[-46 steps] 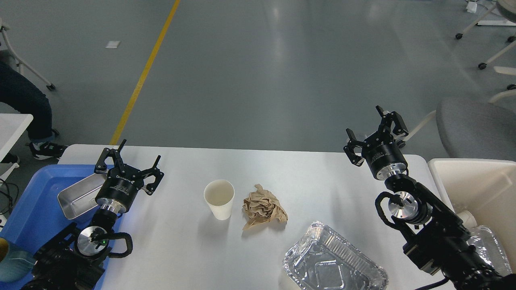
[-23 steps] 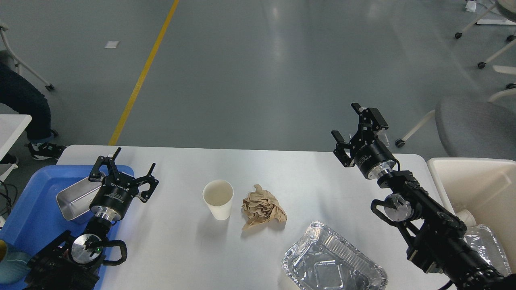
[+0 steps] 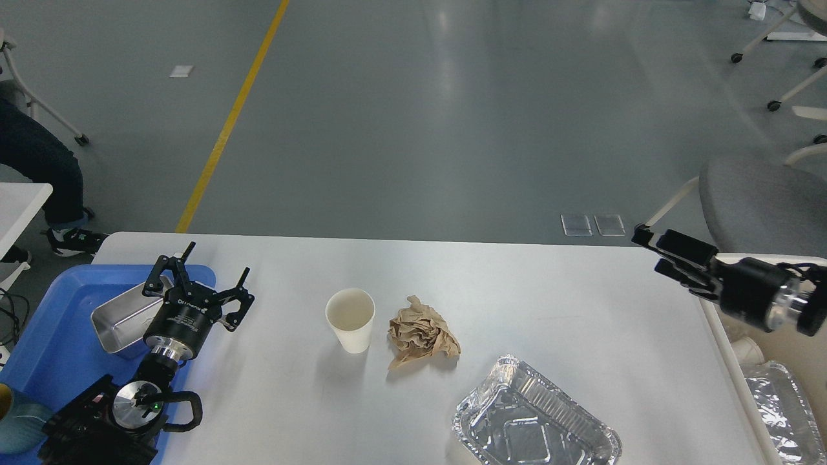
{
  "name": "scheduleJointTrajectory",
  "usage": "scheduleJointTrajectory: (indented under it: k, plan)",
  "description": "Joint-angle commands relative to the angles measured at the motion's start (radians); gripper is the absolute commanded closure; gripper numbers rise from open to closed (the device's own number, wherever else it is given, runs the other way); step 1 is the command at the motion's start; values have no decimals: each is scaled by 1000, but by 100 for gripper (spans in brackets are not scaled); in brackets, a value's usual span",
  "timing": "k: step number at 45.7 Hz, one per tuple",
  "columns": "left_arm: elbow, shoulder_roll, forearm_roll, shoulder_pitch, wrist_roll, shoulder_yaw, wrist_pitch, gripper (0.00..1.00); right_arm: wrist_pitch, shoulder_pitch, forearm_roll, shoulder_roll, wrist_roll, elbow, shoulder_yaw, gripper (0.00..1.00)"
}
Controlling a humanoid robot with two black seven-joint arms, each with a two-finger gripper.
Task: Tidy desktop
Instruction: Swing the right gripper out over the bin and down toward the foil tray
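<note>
The white desktop [image 3: 581, 303] holds a white paper cup [image 3: 350, 320] standing upright near the middle. A crumpled ball of brown paper [image 3: 423, 332] lies just right of the cup. An empty foil tray [image 3: 536, 423] sits at the front edge. My left gripper [image 3: 200, 276] hovers open and empty at the table's left end, beside a metal tin [image 3: 123, 313]. My right gripper [image 3: 649, 250] is at the table's far right corner, pointing left, its two fingers apart and holding nothing.
A blue plastic tray [image 3: 52, 329] at the left holds the metal tin and a teal cup [image 3: 16, 423]. A beige bin [image 3: 798, 352] at the right holds crumpled foil [image 3: 778, 403]. A grey chair [image 3: 756, 200] stands behind the bin.
My right arm swung right, from above the table's far right area to the bin's edge, now lying level and pointing left. The left arm barely moved.
</note>
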Motion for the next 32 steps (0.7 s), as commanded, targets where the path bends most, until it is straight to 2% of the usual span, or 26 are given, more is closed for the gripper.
scheduleJointTrajectory:
  k: [1, 4, 7, 16, 32]
  plan:
    - [0, -2, 1, 2, 2, 4, 0, 3, 116, 14, -18, -238, 5, 119, -6, 0]
    - [0, -10, 9, 2, 4, 6, 2, 3, 182, 66, -61, -364, 5, 212, -3, 0]
    - [0, -17, 16, 4, 4, 12, 8, 3, 218, 113, -104, -436, 5, 277, -3, 0]
    - [0, -5, 18, 21, 2, 52, 12, 3, 299, 174, -190, -579, 5, 357, -1, 0]
    - [0, 1, 18, 22, 5, 58, 18, 3, 299, 179, -198, -600, 2, 355, -1, 0]
